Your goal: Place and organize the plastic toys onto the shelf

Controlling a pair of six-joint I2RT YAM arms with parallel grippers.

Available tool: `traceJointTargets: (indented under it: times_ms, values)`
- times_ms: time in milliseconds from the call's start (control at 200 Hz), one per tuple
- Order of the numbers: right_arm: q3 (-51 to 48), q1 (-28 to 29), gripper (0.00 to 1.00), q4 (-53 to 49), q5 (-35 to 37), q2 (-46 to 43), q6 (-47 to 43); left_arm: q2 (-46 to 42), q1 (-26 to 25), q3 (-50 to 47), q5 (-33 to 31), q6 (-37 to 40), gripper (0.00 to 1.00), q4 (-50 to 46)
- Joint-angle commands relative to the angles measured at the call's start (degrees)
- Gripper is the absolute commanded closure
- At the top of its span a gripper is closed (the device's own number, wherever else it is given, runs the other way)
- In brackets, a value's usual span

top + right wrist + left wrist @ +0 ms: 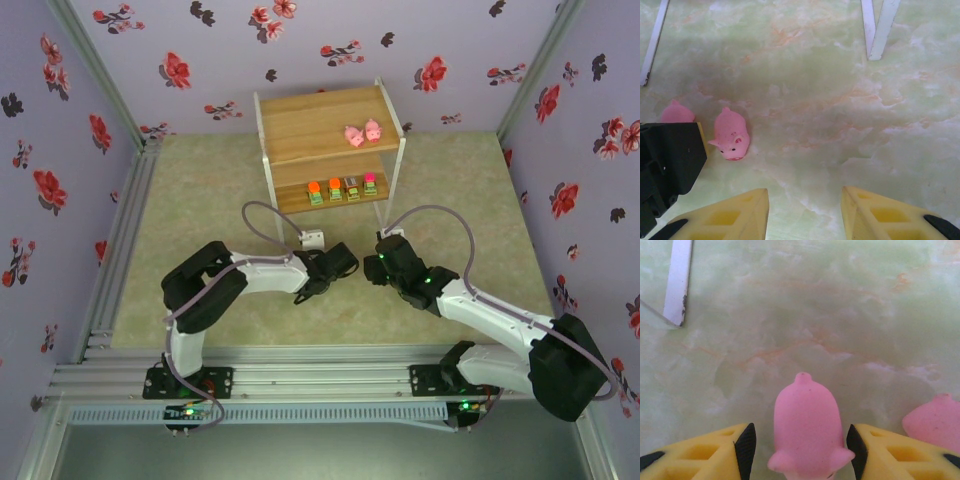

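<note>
The left gripper [800, 436] is released. Its jaws straddle one pink pig [807, 427] lying on the desk [790, 315], with a visible gap on the pig's left side. A second pig [936, 421] lies just beside it, to the right. The right gripper [805, 212] is released above bare desk, nothing between its jaws, near a white shelf leg [879, 30]. On the shelf [300, 115], two pigs [363, 132] sit on the top board and four blocks [341, 187] stand in a row on the lower board.
</note>
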Motion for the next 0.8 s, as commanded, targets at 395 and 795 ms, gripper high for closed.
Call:
traceJointTargets:
  times_ms: [395,795]
  values:
    - [-0.2,0.2,0.58,1.2,-1.1,1.2,-0.9,1.3,0.8,1.5,-0.1,0.4,0.50,-1.9]
    - [0.1,0.3,0.58,1.4,-2.4,2.2,-1.1,1.3,0.9,1.3,-0.1,0.4,0.55,-1.9]
